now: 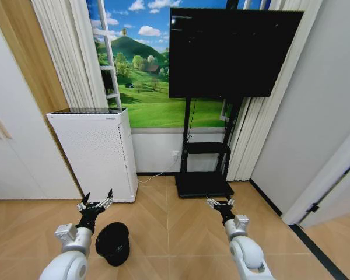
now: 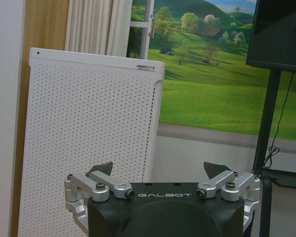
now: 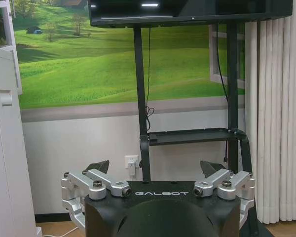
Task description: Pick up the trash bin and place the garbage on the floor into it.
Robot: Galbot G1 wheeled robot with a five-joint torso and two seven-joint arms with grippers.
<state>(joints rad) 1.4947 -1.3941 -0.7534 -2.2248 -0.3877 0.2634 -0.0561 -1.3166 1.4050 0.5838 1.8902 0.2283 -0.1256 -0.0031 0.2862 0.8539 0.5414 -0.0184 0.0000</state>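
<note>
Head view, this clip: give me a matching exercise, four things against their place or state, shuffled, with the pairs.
Things:
1. trash bin
2. left end effector
3. right end effector
4. white perforated cabinet

Places or states:
A. open and holding nothing, in front of the TV stand's black base
B. stands against the wall, beside the curtain
C. on the wooden floor, beside the left arm
D. open and holding nothing, in front of the cabinet's lower edge

Pairs: 1-C, 2-D, 3-A, 4-B
</note>
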